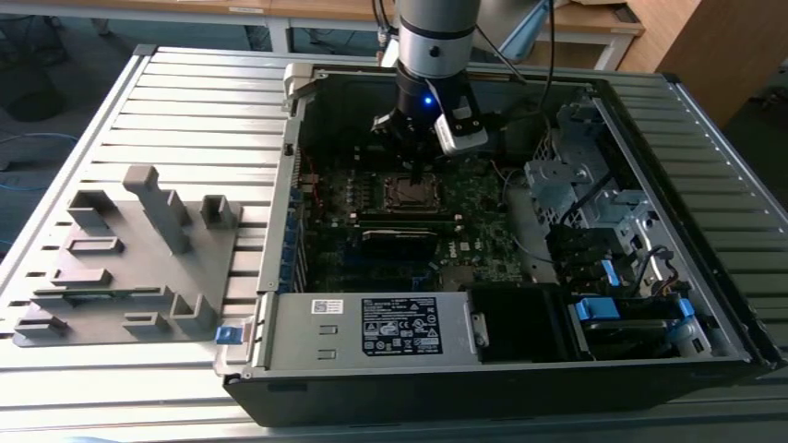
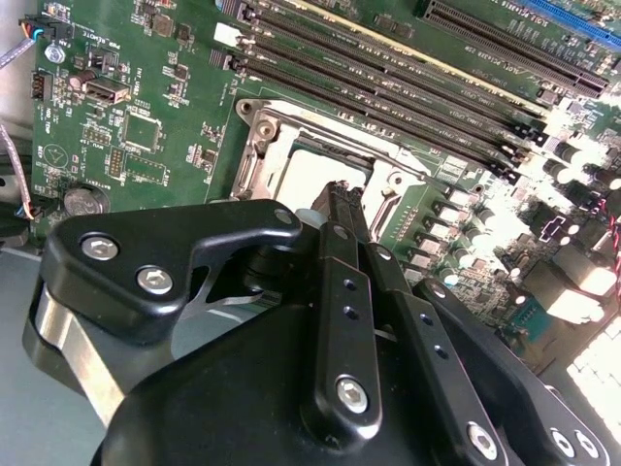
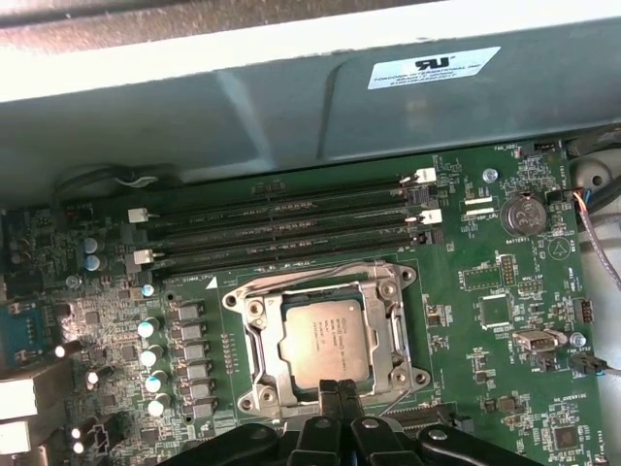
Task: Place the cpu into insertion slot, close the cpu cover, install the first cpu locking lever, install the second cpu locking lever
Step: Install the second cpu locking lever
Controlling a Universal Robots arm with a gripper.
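Note:
The cpu (image 3: 325,338), a dull grey square chip, lies flat in the insertion slot (image 1: 407,192) on the green motherboard. The cpu cover (image 3: 254,335), a silver frame with a cut-out middle, lies down around the chip's edges. My gripper (image 3: 339,390) is shut with its two black fingers pressed together, and its tips hang at the socket's edge, just over the frame's side. In the second wrist view the gripper (image 2: 340,194) hides part of the cpu (image 2: 309,167). A thin wire lever (image 3: 390,406) runs beside the fingertips. In the exterior view the gripper (image 1: 416,161) reaches down into the open case.
Black memory slots (image 3: 281,228) run along one side of the socket, below the grey case wall (image 3: 291,107). A coin battery (image 3: 525,214) sits on the board. A drive cage (image 1: 579,175) and power supply (image 1: 369,323) crowd the case. A grey fixture (image 1: 129,258) lies on the slatted table.

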